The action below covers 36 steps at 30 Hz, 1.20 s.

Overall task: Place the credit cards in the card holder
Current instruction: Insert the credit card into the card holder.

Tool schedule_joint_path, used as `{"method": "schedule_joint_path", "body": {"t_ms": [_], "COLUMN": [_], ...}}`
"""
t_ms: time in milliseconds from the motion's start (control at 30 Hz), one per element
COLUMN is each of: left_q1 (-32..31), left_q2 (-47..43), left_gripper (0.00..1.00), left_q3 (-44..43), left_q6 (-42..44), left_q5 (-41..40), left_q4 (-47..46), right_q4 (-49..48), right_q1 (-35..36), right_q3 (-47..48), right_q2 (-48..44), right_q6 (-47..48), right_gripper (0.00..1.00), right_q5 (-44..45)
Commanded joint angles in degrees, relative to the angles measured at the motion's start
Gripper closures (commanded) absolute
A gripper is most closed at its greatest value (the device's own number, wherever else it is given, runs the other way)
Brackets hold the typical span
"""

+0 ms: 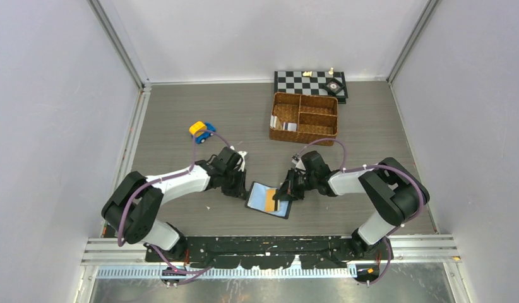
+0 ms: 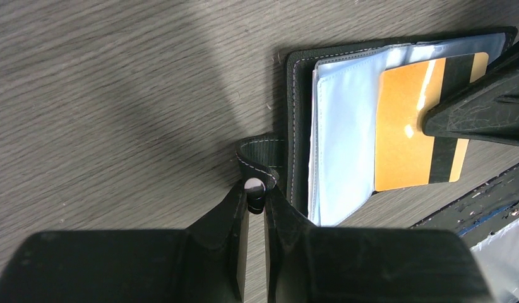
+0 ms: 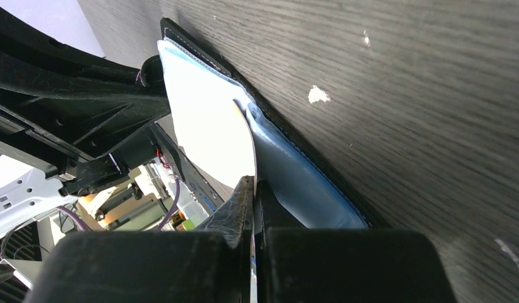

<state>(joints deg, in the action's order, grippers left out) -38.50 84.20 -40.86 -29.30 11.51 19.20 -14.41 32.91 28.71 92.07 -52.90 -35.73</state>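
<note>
Apparently orange card in right gripper, over card holder.

The grey wood-grain tabletop carries a black card holder lying open toward the near edge, about the middle. Far right of centre stands a brown wicker basket, with a chessboard just behind it by the far wall. A blue-and-yellow toy car sits left of centre. White specks dot the surface.

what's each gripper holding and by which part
Left gripper: snap tab of the black leather wallet; right gripper: one edge of the tan-orange plastic card.
</note>
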Motion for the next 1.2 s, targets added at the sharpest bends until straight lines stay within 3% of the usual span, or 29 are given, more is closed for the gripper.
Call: {"method": "schedule_joint_path", "body": {"t_ms": [0,700,1167], "left_q1": [0.2,0.2,0.2], "left_q2": [1.6,2.4,2.6], "left_gripper": [1.0,1.0,1.0], "left_q3": [-0.6,-1.2,-1.2], "left_q6": [1.6,1.9,1.9], "left_q5": [-1.6,-1.3,-0.2], "left_q4": [1.0,0.9,0.4], "right_q4": [0.4,-3.0,-8.0], "right_q1": [-0.3,-0.2,0.8], "right_q3": [-0.3,-0.9,-2.8], "right_q2": [2.6,2.7,4.5], "right_q6": [1.1,3.7,-0.1], "right_gripper": [1.0,1.0,0.99], "right_q5": [5.8,7.3,8.7]}}
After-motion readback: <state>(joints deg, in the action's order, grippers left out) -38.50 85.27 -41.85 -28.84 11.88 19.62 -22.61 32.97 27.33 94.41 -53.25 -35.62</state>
